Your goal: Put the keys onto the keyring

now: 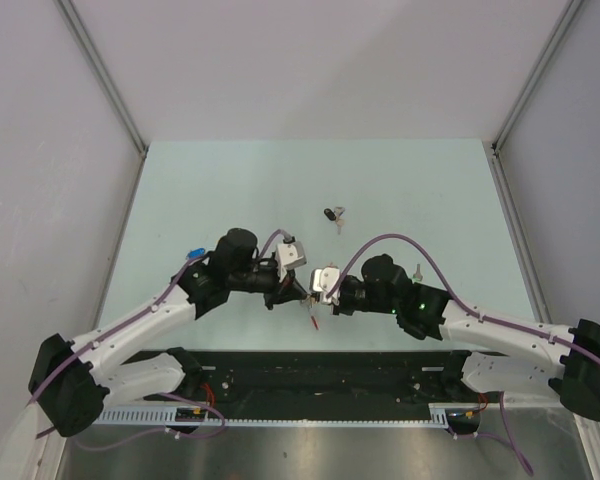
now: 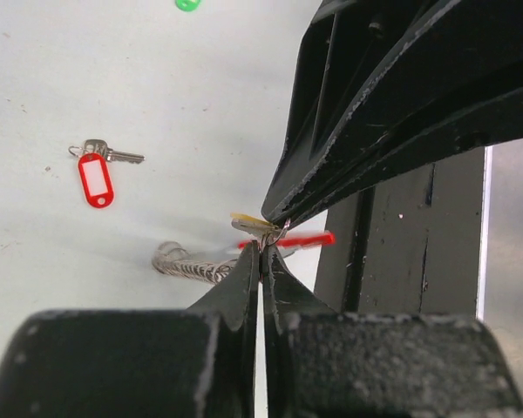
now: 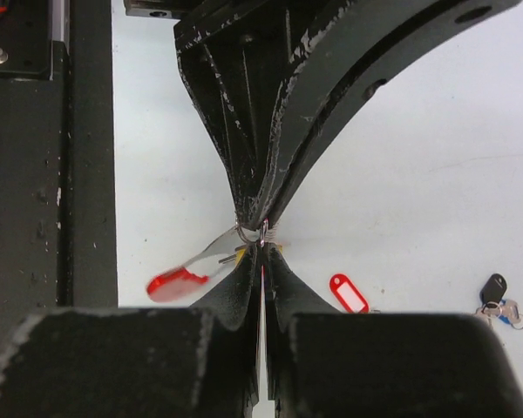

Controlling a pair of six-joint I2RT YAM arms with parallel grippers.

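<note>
The keyring [image 2: 190, 262] hangs near the table's [image 1: 200, 190] near edge, mid-width, pinched in the left gripper [image 2: 261, 252]. Tip to tip with it, the right gripper [image 3: 262, 255] clamps the red-tagged key [image 2: 251, 225]; both forearms angle inward.

This is looking like a robotics lab test cell. Plain pale panels [image 1: 310, 60] on aluminium struts [image 1: 100, 70] are walling in the pale green table [image 1: 210, 190] on three sides. At the table's near edge, a slotted cable duct [image 1: 310, 420] and purple cables [image 1: 390, 237] are running beside a black mounting plate [image 1: 320, 375] carrying two robot arms [image 1: 140, 322].
</note>
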